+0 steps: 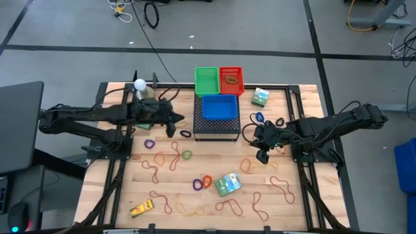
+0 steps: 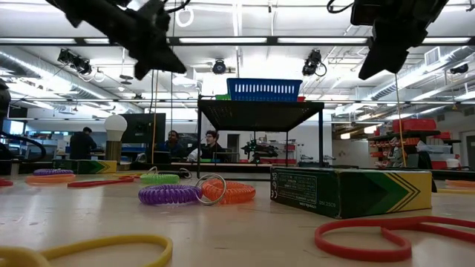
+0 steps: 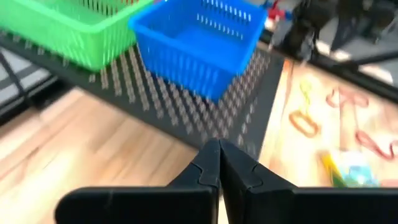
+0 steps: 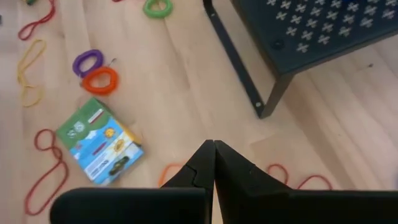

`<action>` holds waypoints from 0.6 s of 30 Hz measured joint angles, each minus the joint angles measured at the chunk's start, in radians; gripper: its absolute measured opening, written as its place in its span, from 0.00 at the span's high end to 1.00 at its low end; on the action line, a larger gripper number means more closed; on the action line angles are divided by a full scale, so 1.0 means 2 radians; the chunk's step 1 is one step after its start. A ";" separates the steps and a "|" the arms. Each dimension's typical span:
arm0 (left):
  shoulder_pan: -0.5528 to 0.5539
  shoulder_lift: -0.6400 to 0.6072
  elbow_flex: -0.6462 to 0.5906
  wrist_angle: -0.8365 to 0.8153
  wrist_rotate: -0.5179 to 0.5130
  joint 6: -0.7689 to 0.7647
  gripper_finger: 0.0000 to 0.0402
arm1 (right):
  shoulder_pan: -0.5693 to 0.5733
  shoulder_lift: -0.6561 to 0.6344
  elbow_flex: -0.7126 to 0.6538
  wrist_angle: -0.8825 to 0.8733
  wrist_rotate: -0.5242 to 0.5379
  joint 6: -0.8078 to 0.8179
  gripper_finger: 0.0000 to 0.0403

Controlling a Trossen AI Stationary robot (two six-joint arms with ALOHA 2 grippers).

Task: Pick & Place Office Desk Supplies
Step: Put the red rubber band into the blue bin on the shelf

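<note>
High view showed the supplies spread over the wooden counter [image 1: 292, 201]: thin rubber bands [image 1: 170, 156] looped everywhere, coil rings incl. a purple ring [image 1: 197, 184] touching an orange ring [image 1: 207, 181], a green printed box [image 1: 227, 184] just beside them, a 2nd box [image 1: 260, 97] near the far edge, a small yellow item [image 1: 142, 208] at the near-left.

Handling, judged: bands looked very light, floppy, flat on the wood, so pinch one strand where it lifts. Rings seemed soft and springy; grip across the coil. Boxes probably light card, stiff; take across the short sides.

Containers: green basket [image 1: 207, 80], red basket [image 1: 231, 80] w/ something inside, poss. bands, and blue basket [image 1: 219, 106], empty as far as seen, on the black mesh box [image 1: 214, 129].

Left end effector [image 1: 171, 130] hung closed, empty, beside the mesh box; right end effector [image 1: 262, 156] closed, empty, above the counter.
</note>
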 joint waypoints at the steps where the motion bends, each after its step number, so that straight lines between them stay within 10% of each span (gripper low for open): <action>1: -0.006 -0.008 0.000 -0.019 0.000 -0.002 0.99 | 0.000 0.000 0.000 0.001 0.000 -0.003 0.97; 18: -0.039 0.046 0.000 -0.141 0.063 -0.126 0.96 | -0.009 0.000 0.000 0.087 0.091 -0.111 0.97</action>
